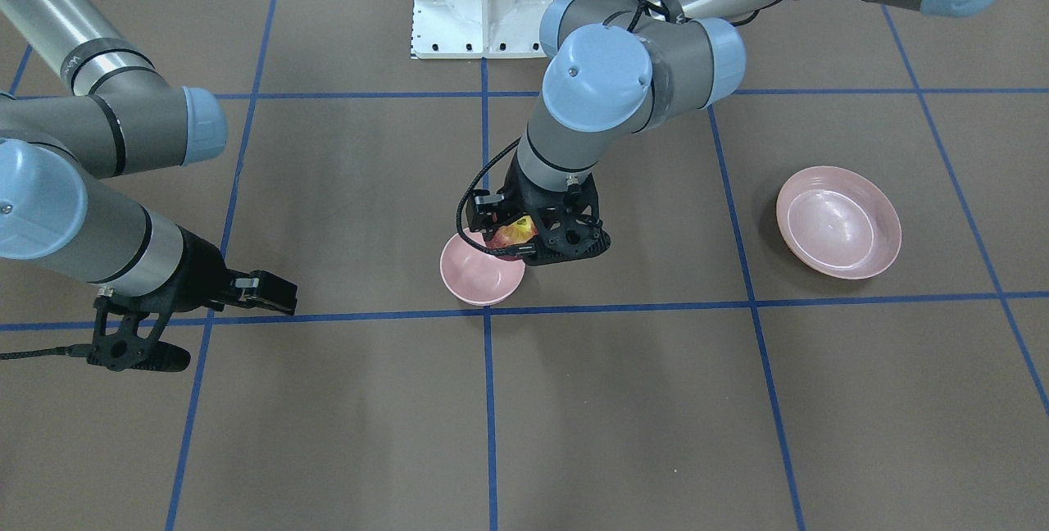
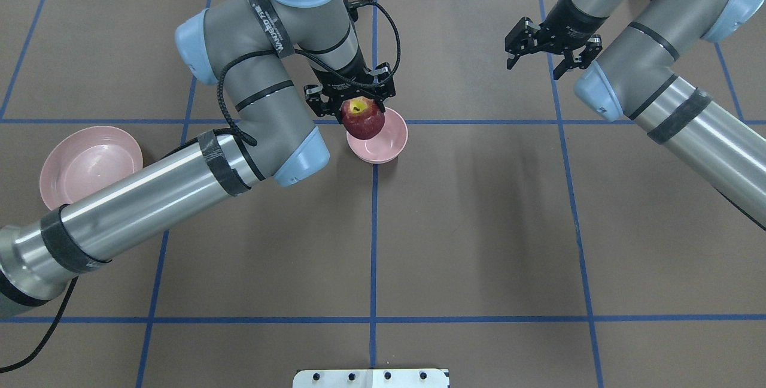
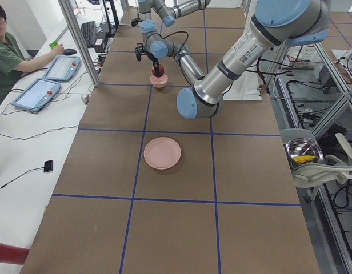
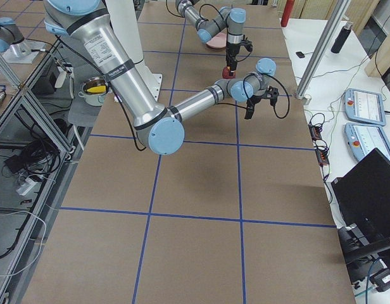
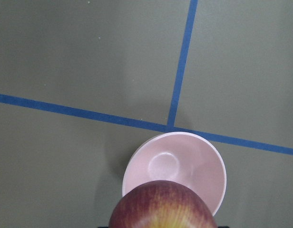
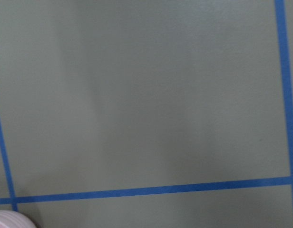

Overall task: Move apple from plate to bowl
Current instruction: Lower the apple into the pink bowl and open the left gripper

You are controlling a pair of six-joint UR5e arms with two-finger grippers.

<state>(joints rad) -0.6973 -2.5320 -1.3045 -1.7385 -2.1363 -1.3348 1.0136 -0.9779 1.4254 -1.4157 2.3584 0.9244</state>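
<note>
- The left jaws are closed around the apple (image 2: pixel 362 121), gripping it on either side with the yellow stem end up.
- The apple hangs off the table (image 2: pixel 479 226), just above the bowl (image 2: pixel 390 140). It sits over the rim on the robot's left rather than over the middle. From the left wrist camera, it covers the bowl's near edge.
- The bowl sits upright at a crossing of blue tape lines (image 2: pixel 374 226), about mid-table.
- The plate (image 2: pixel 90 163) lies flat, well apart from the bowl, out on the robot's left side and partly behind the left arm (image 2: pixel 161 196) in the overhead view.
- The right jaws are spread open and hold nothing. They hang above the table on the robot's right, well away from the bowl.
</note>
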